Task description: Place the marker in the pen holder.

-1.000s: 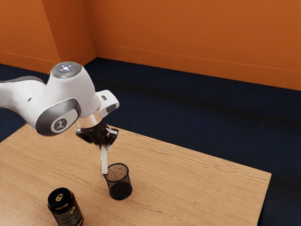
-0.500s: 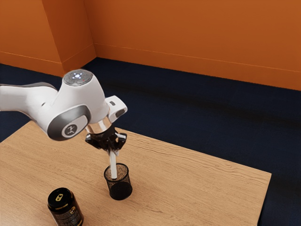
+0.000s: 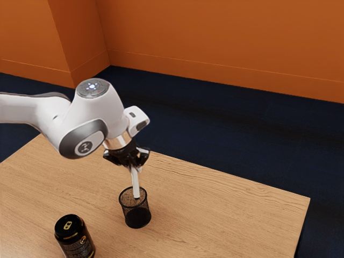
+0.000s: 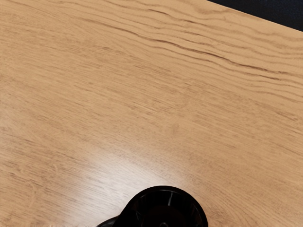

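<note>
My gripper (image 3: 134,166) is above the pen holder in the exterior view, shut on the white marker (image 3: 135,184). The marker points down, slightly tilted, its white lower end overlapping the mouth of the black mesh pen holder (image 3: 137,216). Whether that end is just inside the rim or still above it, I cannot tell. Upright on the table, the holder stands below my hand. In the wrist view a glossy black round shape (image 4: 165,208) shows at the lower edge; what it is I cannot tell.
A black jar (image 3: 74,236) with gold markings stands on the wooden table (image 3: 226,215), near the exterior view's lower left. The table's far edge runs behind the hand, with dark floor and orange walls beyond.
My hand has travelled toward the exterior view's right with the marker in its grip. The marker's lower end has gone from the holder's left rim to over its mouth. Holder and jar stayed put.
</note>
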Tool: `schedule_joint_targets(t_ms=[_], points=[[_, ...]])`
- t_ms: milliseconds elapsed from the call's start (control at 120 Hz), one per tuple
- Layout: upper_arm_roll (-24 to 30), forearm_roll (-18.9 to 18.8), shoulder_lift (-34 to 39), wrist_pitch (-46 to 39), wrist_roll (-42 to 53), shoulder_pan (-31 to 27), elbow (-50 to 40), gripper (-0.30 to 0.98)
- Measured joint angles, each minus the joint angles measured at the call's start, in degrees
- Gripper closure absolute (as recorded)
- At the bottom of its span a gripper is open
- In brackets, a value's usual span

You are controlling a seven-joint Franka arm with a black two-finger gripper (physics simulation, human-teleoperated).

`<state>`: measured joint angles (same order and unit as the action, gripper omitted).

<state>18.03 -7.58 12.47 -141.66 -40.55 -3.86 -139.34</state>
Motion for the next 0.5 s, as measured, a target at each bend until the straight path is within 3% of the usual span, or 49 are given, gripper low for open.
schedule_joint_targets(t_ms=[233,392,500], points=[[-0.24,-0.25,0.19,-0.29,-0.34,-0.61,-0.39,0.77],[-0.24,1.57,0.47,-0.27,0.82,-0.61,-0.69,0.41],[-0.41,2.00,0.60,-0.03,1.61,-0.57,-0.55,0.25]])
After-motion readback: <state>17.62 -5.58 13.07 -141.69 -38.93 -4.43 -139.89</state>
